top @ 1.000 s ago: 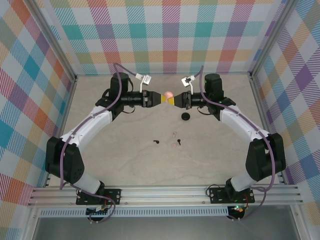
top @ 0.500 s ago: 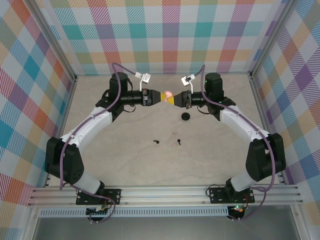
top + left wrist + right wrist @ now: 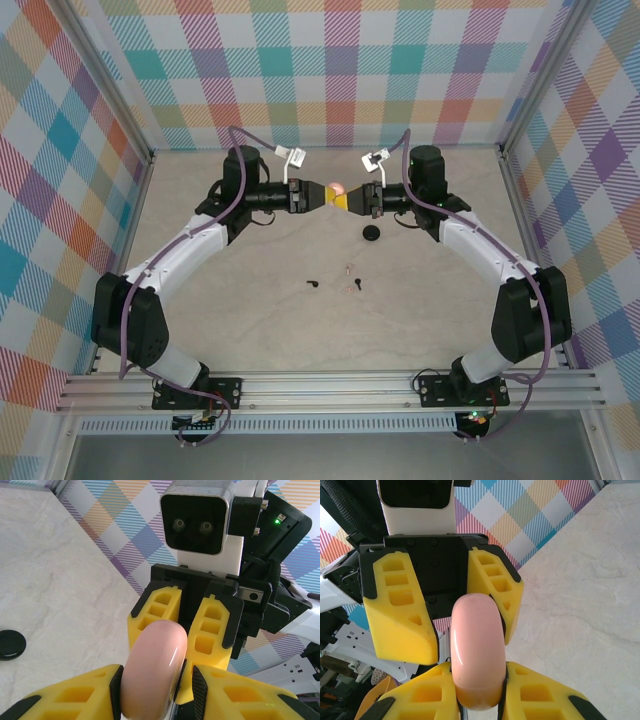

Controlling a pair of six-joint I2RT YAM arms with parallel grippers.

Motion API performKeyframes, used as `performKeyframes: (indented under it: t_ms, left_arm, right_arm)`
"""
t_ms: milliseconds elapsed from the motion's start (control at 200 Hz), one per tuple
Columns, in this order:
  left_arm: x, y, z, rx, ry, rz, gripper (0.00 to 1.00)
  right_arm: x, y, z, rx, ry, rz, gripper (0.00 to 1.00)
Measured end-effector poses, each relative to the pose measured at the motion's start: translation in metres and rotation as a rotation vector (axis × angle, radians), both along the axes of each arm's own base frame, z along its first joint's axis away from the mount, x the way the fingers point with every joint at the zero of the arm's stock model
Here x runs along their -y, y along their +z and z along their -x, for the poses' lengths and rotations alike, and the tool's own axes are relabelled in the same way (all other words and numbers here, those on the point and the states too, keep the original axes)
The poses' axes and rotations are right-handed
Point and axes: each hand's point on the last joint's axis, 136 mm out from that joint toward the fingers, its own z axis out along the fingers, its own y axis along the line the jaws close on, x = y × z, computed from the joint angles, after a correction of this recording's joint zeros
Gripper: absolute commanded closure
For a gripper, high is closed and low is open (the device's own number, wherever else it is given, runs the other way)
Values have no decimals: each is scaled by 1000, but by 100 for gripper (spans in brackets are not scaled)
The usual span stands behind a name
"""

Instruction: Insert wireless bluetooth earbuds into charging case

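A round pale pink charging case [image 3: 338,188] hangs above the far middle of the table. My right gripper [image 3: 347,200] is shut on it, and in the right wrist view the case [image 3: 477,645] stands edge-on between both pads. My left gripper [image 3: 324,195] faces it nose to nose and is open around the case [image 3: 152,670]. One left pad touches the case, and a right fingertip sits in the gap on the other side. Tiny earbuds lie mid-table: two black ones [image 3: 313,284] [image 3: 359,287] and two pale ones [image 3: 348,268] [image 3: 352,290].
A round black case [image 3: 373,232] lies flat on the table just below the grippers, also seen as a black disc [image 3: 11,644] in the left wrist view. Checked walls and metal rails enclose the table on three sides.
My left gripper has slid a little to the right, closing in around the pink case. The right gripper and the case have stayed put.
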Motion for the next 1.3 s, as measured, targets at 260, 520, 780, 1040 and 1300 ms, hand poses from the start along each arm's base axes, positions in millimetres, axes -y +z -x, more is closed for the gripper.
performKeyframes:
  t_ms: [260,520,780,1040,1300]
  left_arm:
    - [2,-2,-3,6,1,1,84]
    - [3,-7,0,16,-13,-23,89]
    - [4,-8,7,27,-38,-69,89]
    - [3,-10,11,27,-56,-95,88]
    - [3,-9,14,29,-73,-90,88]
  right_arm:
    - [3,-1,-1,-9,-3,1,86]
    - [6,-5,4,-25,-14,31,68]
    - [18,-3,6,8,-49,74,62]
    - [25,8,4,32,-45,72,63]
    - [24,12,11,23,2,54,59]
